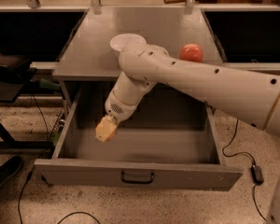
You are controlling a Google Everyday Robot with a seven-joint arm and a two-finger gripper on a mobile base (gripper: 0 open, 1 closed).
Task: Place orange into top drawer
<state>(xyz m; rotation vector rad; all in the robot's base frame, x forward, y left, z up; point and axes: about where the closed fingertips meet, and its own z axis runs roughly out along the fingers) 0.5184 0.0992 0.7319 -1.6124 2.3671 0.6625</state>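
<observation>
The top drawer (191,172) is pulled wide open; it is a deep grey box with a flat front panel and a small dark handle (137,177). My gripper (106,129) hangs at the end of the white arm, lowered into the drawer's left half, a little above its floor. It is shut on the orange (103,133), a small pale orange lump that shows at the gripper's tip; the gripper covers part of it.
A white bowl (122,41) and a larger reddish-pink ball (191,52) sit on the grey cabinet top (88,50). The arm crosses above the drawer's right half. A cable and black adapter (257,173) lie on the floor right; dark furniture (7,73) stands left.
</observation>
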